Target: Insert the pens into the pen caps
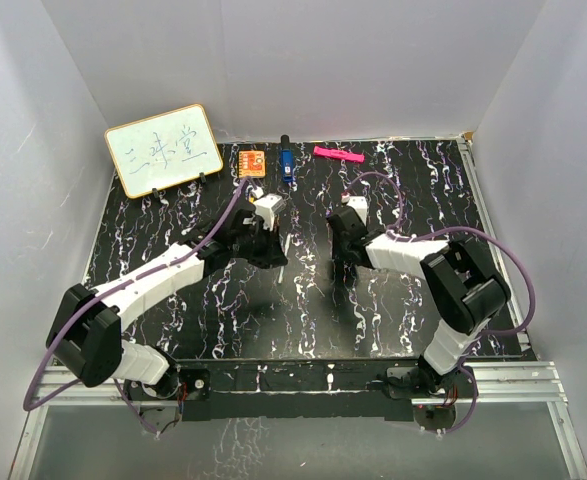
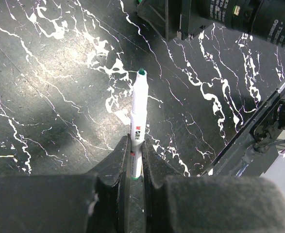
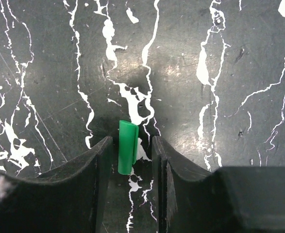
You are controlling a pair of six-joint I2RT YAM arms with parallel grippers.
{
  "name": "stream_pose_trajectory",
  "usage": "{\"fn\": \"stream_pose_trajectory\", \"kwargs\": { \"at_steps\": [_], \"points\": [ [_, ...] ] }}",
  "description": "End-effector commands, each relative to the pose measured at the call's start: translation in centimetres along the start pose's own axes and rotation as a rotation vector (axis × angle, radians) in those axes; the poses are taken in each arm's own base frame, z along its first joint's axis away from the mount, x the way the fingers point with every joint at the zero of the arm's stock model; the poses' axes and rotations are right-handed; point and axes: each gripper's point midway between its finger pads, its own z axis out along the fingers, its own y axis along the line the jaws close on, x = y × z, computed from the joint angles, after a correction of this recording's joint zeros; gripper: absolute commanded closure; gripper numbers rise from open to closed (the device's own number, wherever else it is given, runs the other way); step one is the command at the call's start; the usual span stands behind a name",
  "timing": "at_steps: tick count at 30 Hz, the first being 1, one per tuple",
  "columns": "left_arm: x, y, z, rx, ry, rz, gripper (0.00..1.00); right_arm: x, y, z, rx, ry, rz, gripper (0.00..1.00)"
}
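Observation:
My left gripper (image 2: 135, 155) is shut on a white-barrelled pen (image 2: 138, 111) near its back end. The pen's green tip points away from the fingers, above the black marbled table. In the top view the left gripper (image 1: 271, 250) holds this pen (image 1: 284, 262) at mid-table. My right gripper (image 3: 132, 143) is open, low over the table, with a green pen cap (image 3: 127, 148) lying between its jaws. The cap lies close against the left finger, with a clear gap to the right one. In the top view the right gripper (image 1: 345, 262) hides the cap. No other pens or caps show.
A small whiteboard (image 1: 163, 149) stands at the back left. An orange block (image 1: 252, 161), a dark blue block (image 1: 286, 165) and a pink bar (image 1: 337, 154) lie along the back edge. The right arm (image 2: 220, 14) shows at the top of the left wrist view.

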Motion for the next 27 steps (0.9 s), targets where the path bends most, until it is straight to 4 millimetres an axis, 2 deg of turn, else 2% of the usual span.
{"fn": "stream_pose_trajectory", "kwargs": {
  "at_steps": [1, 4, 6, 13, 15, 19, 24, 27],
  "points": [
    [-1.3, -0.7, -0.4, 0.058, -0.057, -0.018, 1.00, 1.6, 0.4, -0.2, 0.028, 0.043, -0.017, 0.65],
    [-1.3, -0.5, -0.4, 0.060, -0.060, -0.028, 1.00, 2.4, 0.3, -0.4, 0.051, 0.057, -0.031, 0.65],
    [-1.3, -0.3, -0.4, 0.060, -0.061, -0.033, 1.00, 3.6, 0.2, 0.0, 0.074, 0.085, -0.053, 0.68],
    [-1.4, -0.2, -0.4, 0.064, -0.067, -0.044, 1.00, 4.8, -0.3, 0.9, 0.116, 0.127, -0.060, 0.74],
    [-1.4, -0.2, -0.4, 0.066, -0.068, -0.044, 1.00, 5.1, -0.3, 1.2, 0.125, 0.137, -0.061, 0.80],
    [-1.2, 0.0, -0.3, 0.062, -0.066, -0.047, 1.00, 5.7, -0.5, 1.5, 0.143, 0.162, -0.063, 1.00],
    [-0.9, 0.0, -0.2, 0.068, -0.062, -0.051, 1.00, 6.2, -0.4, 1.8, 0.141, 0.181, -0.066, 1.00],
    [-0.6, 0.2, 0.1, 0.069, -0.054, -0.056, 1.00, 5.5, 0.2, 1.7, 0.120, 0.168, -0.058, 1.00]
  ]
}}
